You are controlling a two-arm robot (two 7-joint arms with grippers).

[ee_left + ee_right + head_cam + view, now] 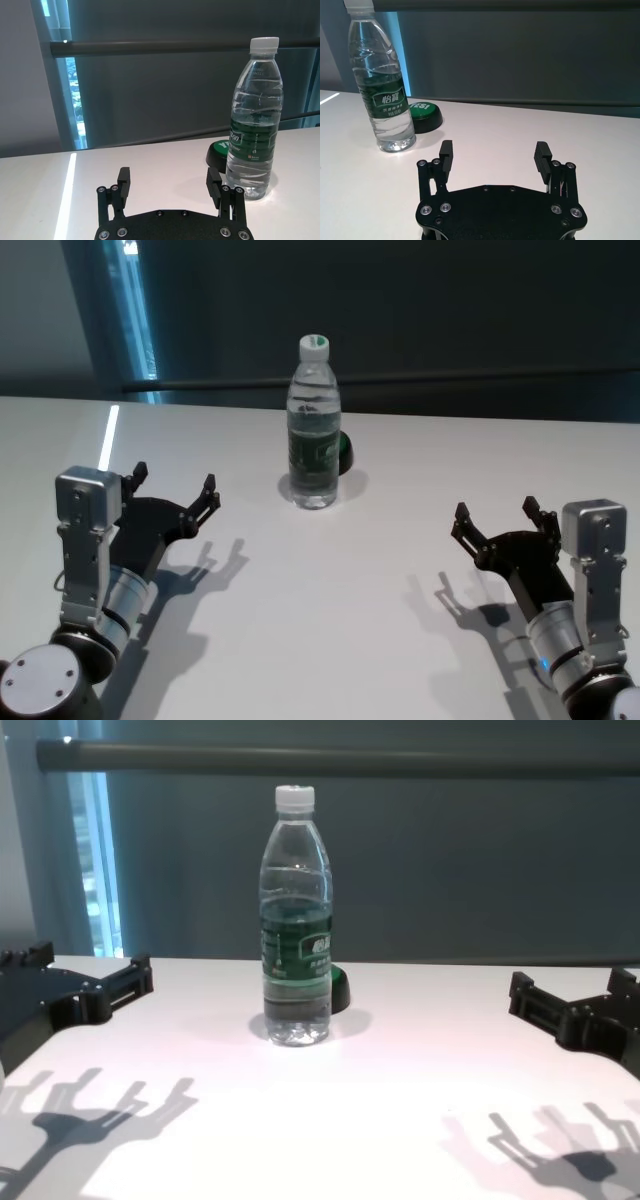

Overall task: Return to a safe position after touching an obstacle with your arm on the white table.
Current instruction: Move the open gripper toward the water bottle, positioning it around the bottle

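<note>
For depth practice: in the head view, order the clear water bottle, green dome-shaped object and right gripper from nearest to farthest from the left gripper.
1. Clear plastic water bottle, table centre.
2. Small dark green dome-shaped object, just behind the bottle.
3. Right gripper, opposite side.

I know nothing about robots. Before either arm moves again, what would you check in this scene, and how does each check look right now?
1. Water bottle standing upright on the white table: ok.
2. Bottle cap screwed on, no spill visible: ok.
3. Left hand open, holding nothing, apart from the bottle: ok.
4. Right hand open, holding nothing, apart from the bottle: ok.
5. Small green dome just behind the bottle, touching it or not: cannot tell.
6. Whether an arm has already touched the bottle: cannot tell.
</note>
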